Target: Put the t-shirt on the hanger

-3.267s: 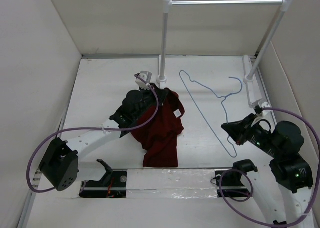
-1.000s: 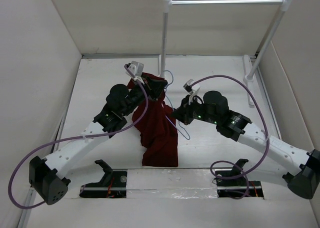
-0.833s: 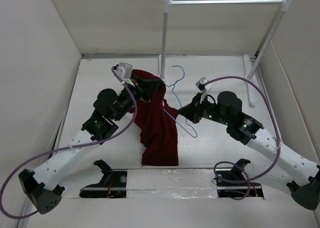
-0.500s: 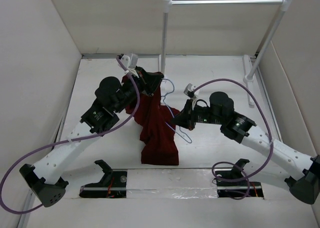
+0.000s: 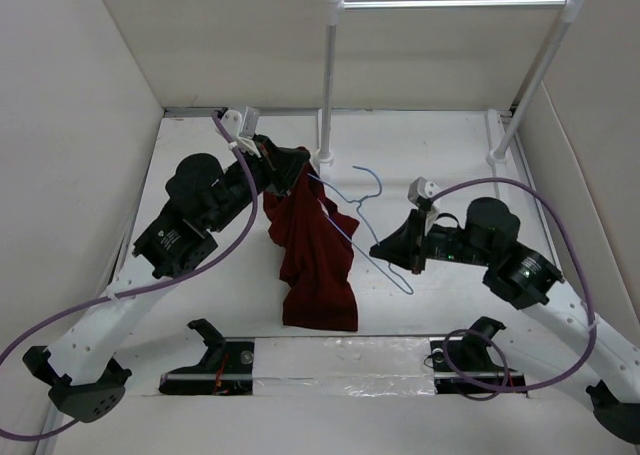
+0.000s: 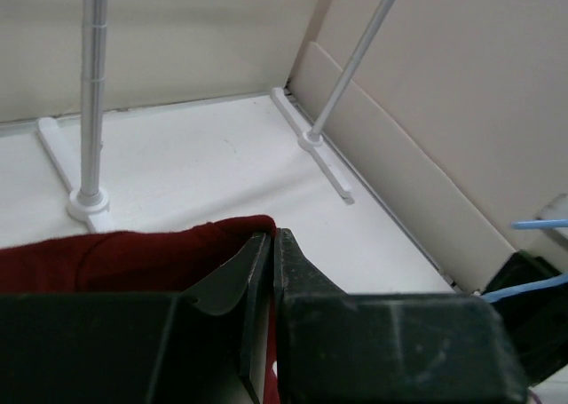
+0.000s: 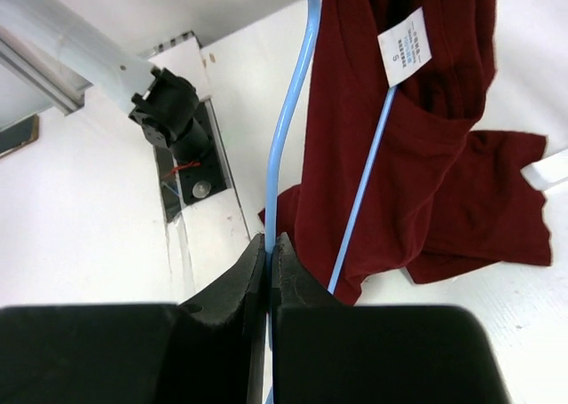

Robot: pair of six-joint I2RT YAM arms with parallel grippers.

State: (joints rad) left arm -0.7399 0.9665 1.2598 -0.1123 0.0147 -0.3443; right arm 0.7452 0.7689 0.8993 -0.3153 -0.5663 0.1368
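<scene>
Held garment: dark red soft cloth t-shirt (image 5: 318, 265), bunched into a long drape. Its top edge is just in front of the left post of the tall white rack (image 5: 328, 75); its bottom hem rests on the white desk (image 5: 430, 155), nearer the arm bases than the post.

Left hand (image 5: 298, 164): fingers together, clamped on a fold of the shirt's top edge and holding it off the desk.

Right hand (image 5: 378, 251): fingers together, clamped on the thin light-blue wire hanger (image 7: 270, 200). It is to the right of the post and nearer the bases.

Key relation: the hanger's long axis runs diagonally from the right hand up toward the left hand's pinch near the post. Its far tip meets the cloth there, and its hook points away to the right. The right hand is therefore the nearer one for steering the wire, while the left only holds the shirt up.

In the right wrist view one blue wire crosses the cloth just under the small white tag (image 7: 404, 58). I cannot tell whether it is inside the neck opening.

Materials:
- Shirt: limp, matte and creased, so it will likely sag and shift.
- Wire: stiff, smooth and narrow, so it may twist in the pinch.
</scene>
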